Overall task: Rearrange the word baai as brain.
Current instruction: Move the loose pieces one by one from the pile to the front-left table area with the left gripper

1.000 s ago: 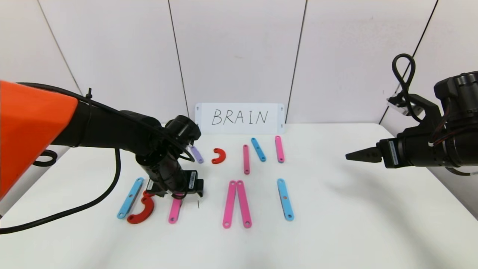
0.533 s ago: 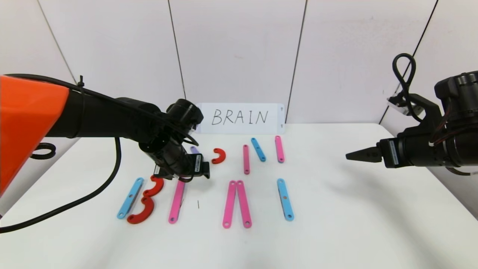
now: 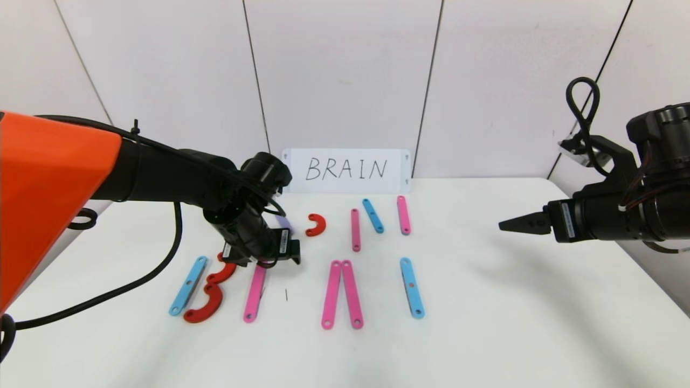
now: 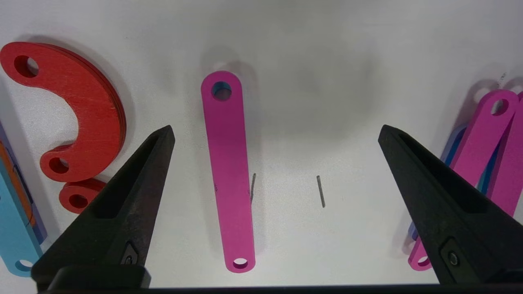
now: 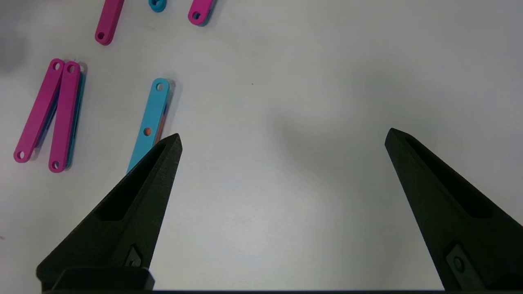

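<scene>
Risk here is mostly bumping stuff. The left gripper (image 4: 273,134) hangs wide open and empty over the flat pink holed plastic strip (image 4: 229,171), which lies on the white table (image 3: 485,323) in the front row of the word, just beside the two red plastic arcs (image 3: 210,291) and light-blue holed strip (image 3: 187,285) forming the B. One finger (image 4: 122,212) sits close above the arcs, so a sloppy descent could knock them crooked. Thin flat strips also tend to slip out of pointed tips. Right gripper (image 5: 282,134) is parked off to the right, also open, holding nothing.
</scene>
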Robot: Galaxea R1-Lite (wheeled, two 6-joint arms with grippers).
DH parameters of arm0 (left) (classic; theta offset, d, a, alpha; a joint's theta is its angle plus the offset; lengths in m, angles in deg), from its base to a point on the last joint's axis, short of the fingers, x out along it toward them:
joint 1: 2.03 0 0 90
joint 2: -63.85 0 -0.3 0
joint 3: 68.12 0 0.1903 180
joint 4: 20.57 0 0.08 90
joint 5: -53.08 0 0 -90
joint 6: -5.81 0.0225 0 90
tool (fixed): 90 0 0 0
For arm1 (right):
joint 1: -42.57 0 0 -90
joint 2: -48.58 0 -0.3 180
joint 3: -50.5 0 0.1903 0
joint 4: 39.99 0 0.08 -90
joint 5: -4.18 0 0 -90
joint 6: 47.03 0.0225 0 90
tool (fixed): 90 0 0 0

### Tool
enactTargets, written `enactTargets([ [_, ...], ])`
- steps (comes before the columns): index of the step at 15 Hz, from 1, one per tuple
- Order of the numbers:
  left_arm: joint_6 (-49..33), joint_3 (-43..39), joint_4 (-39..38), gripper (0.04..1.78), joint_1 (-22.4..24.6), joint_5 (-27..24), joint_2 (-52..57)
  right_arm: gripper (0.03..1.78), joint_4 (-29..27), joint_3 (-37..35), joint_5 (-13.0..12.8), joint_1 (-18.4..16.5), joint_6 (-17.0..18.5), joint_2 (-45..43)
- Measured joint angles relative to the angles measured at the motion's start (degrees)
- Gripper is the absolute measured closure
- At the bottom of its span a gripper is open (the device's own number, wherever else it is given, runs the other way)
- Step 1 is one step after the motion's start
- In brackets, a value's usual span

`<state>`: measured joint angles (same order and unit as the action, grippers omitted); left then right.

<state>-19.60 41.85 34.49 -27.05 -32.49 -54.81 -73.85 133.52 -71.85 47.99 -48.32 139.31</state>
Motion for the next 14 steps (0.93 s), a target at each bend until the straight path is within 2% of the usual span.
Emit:
enactTargets([
  [4, 0.0, 0.0, -0.1, 0.07, 0.2, -2.8, -0.6, 0.07, 0.0, 0.0, 0.0, 0.0, 0.0, 0.0],
  [14, 0.0, 0.8, -0.3, 0.07, 0.2, -5.8, -1.3, 0.07, 0.0, 0.0, -0.1, 0.0, 0.0, 0.3],
])
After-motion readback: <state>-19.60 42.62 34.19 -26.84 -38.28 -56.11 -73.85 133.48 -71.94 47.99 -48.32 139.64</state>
